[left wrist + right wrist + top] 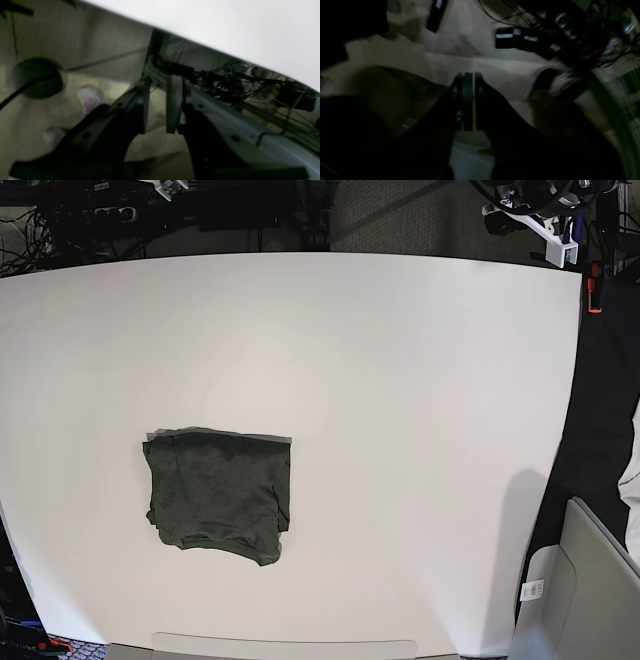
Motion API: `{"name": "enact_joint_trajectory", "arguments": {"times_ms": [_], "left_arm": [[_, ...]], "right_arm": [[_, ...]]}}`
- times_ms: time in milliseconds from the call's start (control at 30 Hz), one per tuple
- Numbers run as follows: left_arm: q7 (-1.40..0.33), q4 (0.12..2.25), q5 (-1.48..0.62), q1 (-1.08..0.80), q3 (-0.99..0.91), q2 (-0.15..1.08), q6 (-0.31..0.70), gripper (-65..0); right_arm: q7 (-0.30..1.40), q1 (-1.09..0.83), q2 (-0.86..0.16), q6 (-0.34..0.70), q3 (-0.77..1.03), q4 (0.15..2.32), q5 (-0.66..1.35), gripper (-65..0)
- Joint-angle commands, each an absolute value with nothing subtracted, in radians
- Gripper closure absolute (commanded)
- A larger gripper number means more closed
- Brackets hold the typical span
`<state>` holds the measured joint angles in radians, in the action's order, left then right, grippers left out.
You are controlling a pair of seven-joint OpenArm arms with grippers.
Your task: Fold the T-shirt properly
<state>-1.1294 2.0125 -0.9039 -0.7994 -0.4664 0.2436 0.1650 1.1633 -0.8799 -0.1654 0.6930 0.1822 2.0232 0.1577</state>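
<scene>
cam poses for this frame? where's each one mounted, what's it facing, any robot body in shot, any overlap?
Left wrist: on the left arm, off the table edge, facing floor and cables; left pincer shows, parted.
Right wrist: on the right arm, facing dim floor; right pincer shows, shut.
Base: overhead, facing the table and folded T-shirt; no arms visible.
Shared: the white table, left wrist and base.

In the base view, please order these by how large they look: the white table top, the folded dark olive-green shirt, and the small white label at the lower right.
1. The white table top, by far the largest.
2. The folded dark olive-green shirt, a compact rectangle.
3. The small white label on the grey object, clearly the smallest.
</scene>
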Motion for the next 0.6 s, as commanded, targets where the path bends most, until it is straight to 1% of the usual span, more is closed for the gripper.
{"name": "enact_joint_trajectory", "arguments": {"times_ms": [0,67,233,333,400,467,567], "left_arm": [[-1.132,2.025,-0.903,-0.808,-0.472,0.251,0.171,-11.9],[-1.132,2.025,-0.889,-0.812,-0.472,0.251,0.171,-11.9],[-1.132,2.020,-0.863,-0.845,-0.472,0.251,0.171,-11.9],[-1.130,1.982,-0.862,-0.840,-0.464,0.249,0.171,-11.9],[-1.119,1.940,-0.849,-0.839,-0.426,0.255,0.171,-11.9],[-1.115,1.902,-0.789,-0.829,-0.361,0.268,0.171,-11.9],[-1.058,1.856,-0.696,-0.797,-0.257,0.268,0.171,-11.9]], "right_arm": [[1.158,-0.883,-0.173,0.698,0.166,2.028,0.127,0.0],[1.158,-0.866,-0.159,0.698,0.143,2.020,0.068,0.0],[1.158,-0.832,-0.079,0.698,0.140,1.972,-0.070,0.0],[1.158,-0.789,-0.054,0.698,0.140,1.928,-0.134,0.0],[1.153,-0.756,-0.051,0.698,0.140,1.886,-0.170,0.0],[1.129,-0.722,-0.041,0.698,0.140,1.831,-0.203,0.0],[1.081,-0.685,-0.031,0.698,0.140,1.764,-0.272,0.0]]}}
